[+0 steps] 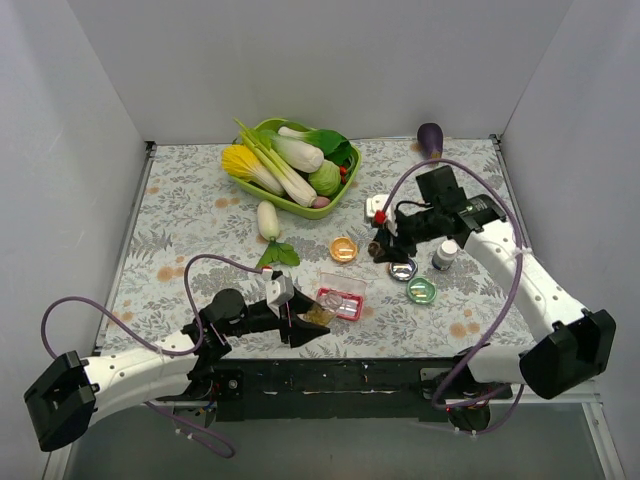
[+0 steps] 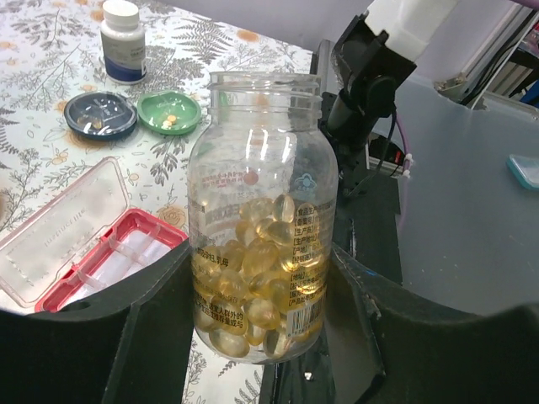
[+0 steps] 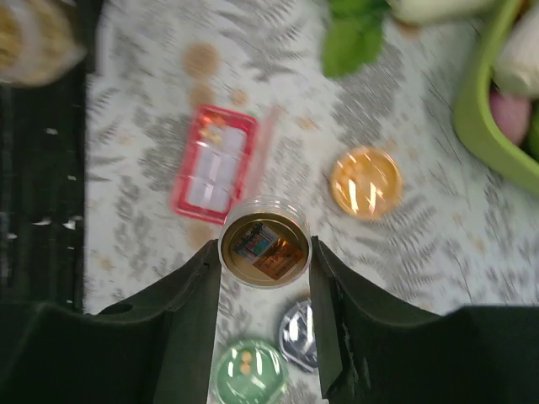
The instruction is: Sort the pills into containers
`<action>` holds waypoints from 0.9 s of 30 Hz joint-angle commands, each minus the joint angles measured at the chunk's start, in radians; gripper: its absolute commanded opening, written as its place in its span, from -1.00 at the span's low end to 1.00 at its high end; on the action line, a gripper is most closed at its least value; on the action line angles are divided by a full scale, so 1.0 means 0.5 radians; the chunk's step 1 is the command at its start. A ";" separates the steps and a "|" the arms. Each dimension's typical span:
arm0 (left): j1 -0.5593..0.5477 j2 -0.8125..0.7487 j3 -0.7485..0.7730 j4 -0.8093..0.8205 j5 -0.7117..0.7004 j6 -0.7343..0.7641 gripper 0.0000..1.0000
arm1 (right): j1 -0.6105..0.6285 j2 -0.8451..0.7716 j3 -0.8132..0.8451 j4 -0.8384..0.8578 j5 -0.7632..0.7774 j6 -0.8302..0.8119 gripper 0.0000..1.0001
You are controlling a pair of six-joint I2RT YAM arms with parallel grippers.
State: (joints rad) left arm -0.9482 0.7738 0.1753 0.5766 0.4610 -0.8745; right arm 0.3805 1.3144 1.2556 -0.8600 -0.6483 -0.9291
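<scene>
1. Top external view: left tool [image 1: 312, 322] clamps a clear bottle of golden capsules [image 1: 320, 312], just beside the flat translucent pink-red compartment box [image 1: 343, 300] at the desk [image 1: 200, 210] near edge.
2. Right tool [image 3: 265, 252], clamping a round bottle lid [image 3: 263, 244], sits farther off; the left arm is nearer.

Green veg bowl [image 1: 300, 211] at desk's far edge, centre; eggplant [image 1: 430, 138] nr far-right corner; white radish [image 1: 268, 220] just beside bowl. Gold dish [image 1: 343, 249], dark dish [image 1: 403, 269], green dish [image 1: 422, 290], white-capped bottle [image 1: 445, 254] right of centre.

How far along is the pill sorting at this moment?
Done: pill box open, one cap off. In hand: left tool holds an uncapped clear bottle of yellow capsules; right tool holds that bottle's lid. Left: the box's compartments look empty, and the white-capped bottle stands closed.
</scene>
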 commanded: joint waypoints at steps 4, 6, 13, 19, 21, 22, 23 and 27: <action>0.010 0.137 0.082 0.154 0.001 -0.033 -1.00 | 0.405 -0.178 -0.035 -0.179 -0.697 -0.056 -0.53; 0.010 0.161 0.088 0.172 -0.002 -0.043 -1.00 | 0.472 -0.177 -0.048 -0.203 -0.716 -0.078 -0.53; 0.010 0.232 0.143 0.209 0.001 -0.049 -1.00 | 0.613 -0.138 -0.081 -0.155 -0.759 -0.044 -0.52; 0.010 0.262 0.137 0.286 0.014 -0.086 -1.00 | 0.672 -0.052 -0.014 -0.148 -0.777 -0.029 -0.53; 0.010 0.259 0.137 0.286 0.017 -0.083 -1.00 | 0.687 -0.036 0.007 -0.151 -0.774 -0.023 -0.53; 0.010 0.259 0.140 0.283 0.020 -0.079 -1.00 | 0.690 -0.024 0.014 -0.148 -0.780 -0.016 -0.53; 0.010 0.256 0.140 0.280 0.026 -0.082 -1.00 | 0.690 -0.021 0.023 -0.151 -0.786 -0.010 -0.53; 0.010 0.250 0.140 0.270 0.047 -0.086 -1.00 | 0.690 0.000 0.063 -0.145 -0.759 0.008 -0.52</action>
State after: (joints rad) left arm -0.9482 0.9150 0.2123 0.6525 0.4725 -0.9165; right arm 0.7132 1.3045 1.2388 -0.9344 -1.0080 -0.9424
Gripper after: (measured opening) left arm 0.519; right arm 0.491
